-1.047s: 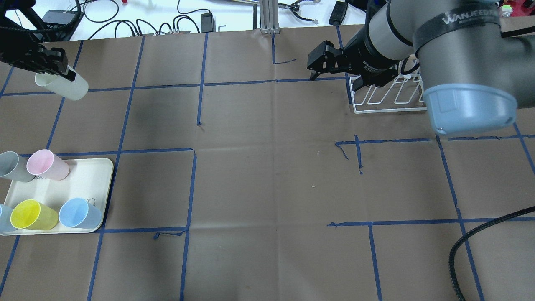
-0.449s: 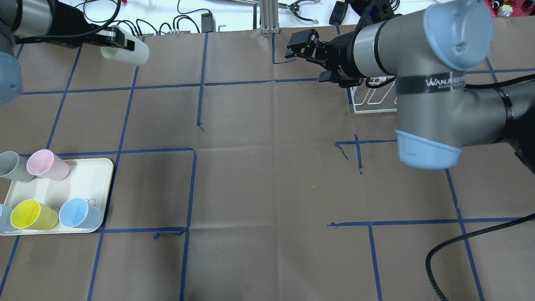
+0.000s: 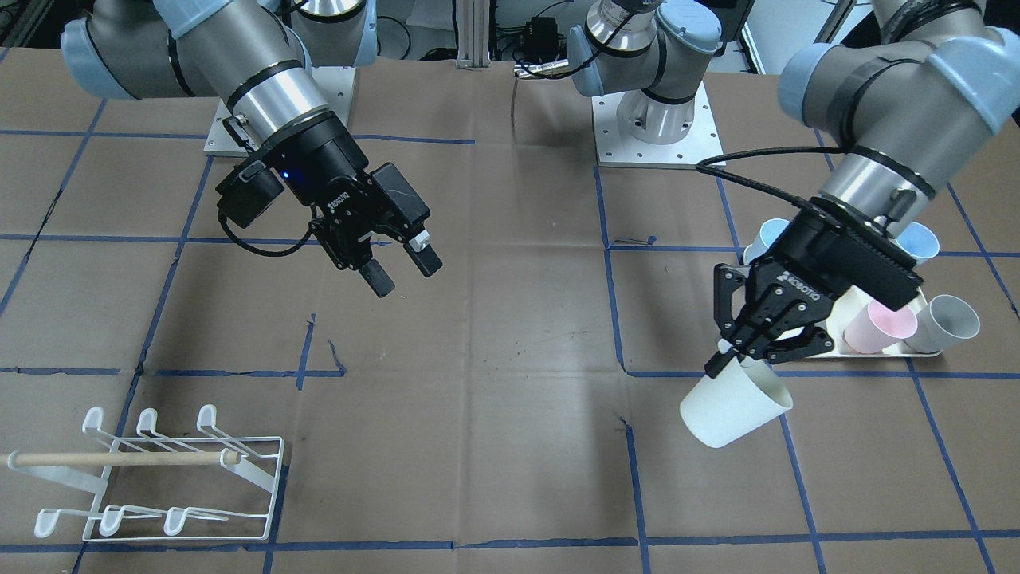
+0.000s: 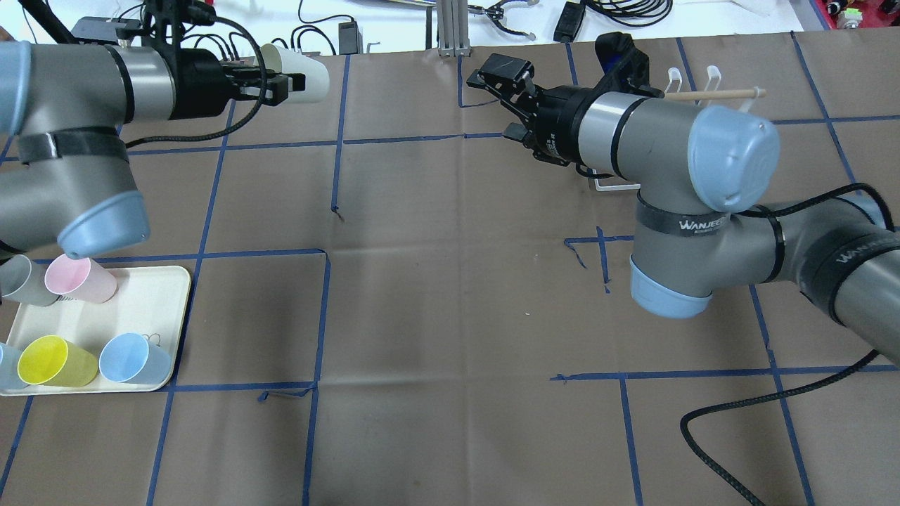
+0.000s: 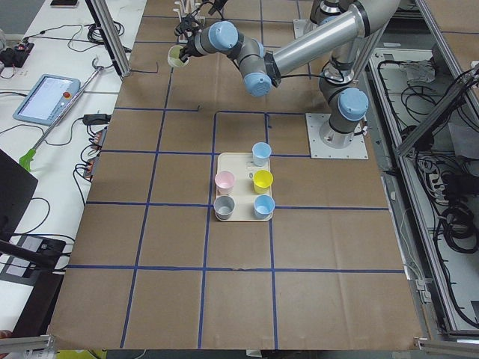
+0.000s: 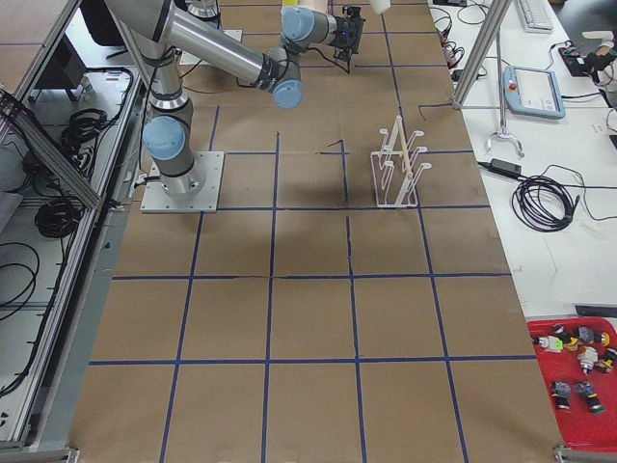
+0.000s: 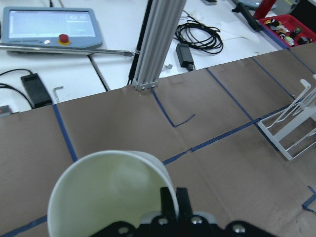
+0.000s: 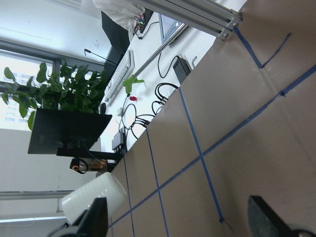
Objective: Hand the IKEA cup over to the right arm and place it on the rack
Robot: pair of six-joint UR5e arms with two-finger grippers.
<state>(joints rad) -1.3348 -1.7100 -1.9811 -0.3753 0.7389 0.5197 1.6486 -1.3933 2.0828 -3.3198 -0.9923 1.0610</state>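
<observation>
One cream cup (image 3: pixel 733 410) hangs tilted below the left gripper (image 3: pixel 731 359), lower right of the front view, clamped by its rim. Only the left wrist view shows a finger (image 7: pixel 167 202) inside its wall. The right gripper (image 3: pixel 406 275), upper left, angles downward with jaws apart, well apart from the rack (image 3: pixel 159 478) at lower left.

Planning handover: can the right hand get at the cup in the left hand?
Probably yes: right hand is open, nothing stands between them, and the cup juts clear of the left hand.
</observation>
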